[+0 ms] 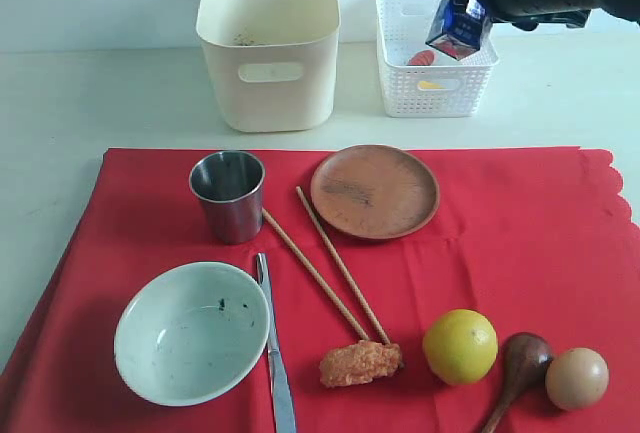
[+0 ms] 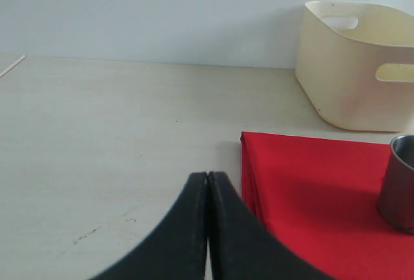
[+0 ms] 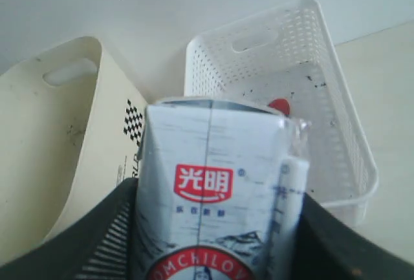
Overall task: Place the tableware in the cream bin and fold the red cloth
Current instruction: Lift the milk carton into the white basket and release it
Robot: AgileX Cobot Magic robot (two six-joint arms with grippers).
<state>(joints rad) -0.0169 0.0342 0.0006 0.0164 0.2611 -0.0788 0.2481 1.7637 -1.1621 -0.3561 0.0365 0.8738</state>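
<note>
On the red cloth (image 1: pixel 520 243) lie a steel cup (image 1: pixel 230 198), a brown plate (image 1: pixel 374 191), a pale bowl (image 1: pixel 192 333), two chopsticks (image 1: pixel 330 268), a knife (image 1: pixel 272 353) and a dark spoon (image 1: pixel 520 368). Behind the cloth stands the cream bin (image 1: pixel 268 103). My right gripper (image 1: pixel 465 8) hangs over the white lattice basket (image 1: pixel 435 93), shut on a blue-white milk carton (image 3: pixel 213 163). My left gripper (image 2: pixel 207 176) is shut on nothing, low over bare table beside the cloth's corner (image 2: pixel 304 196), with the cup (image 2: pixel 398 183) and bin (image 2: pixel 349 79) beyond. The exterior view does not show it.
Food sits at the cloth's near edge: a fried piece (image 1: pixel 360 363) at the chopstick tips, a yellow fruit and an egg (image 1: pixel 577 378) beside the spoon. The lattice basket holds a red item and a yellow one. A wall runs behind both containers.
</note>
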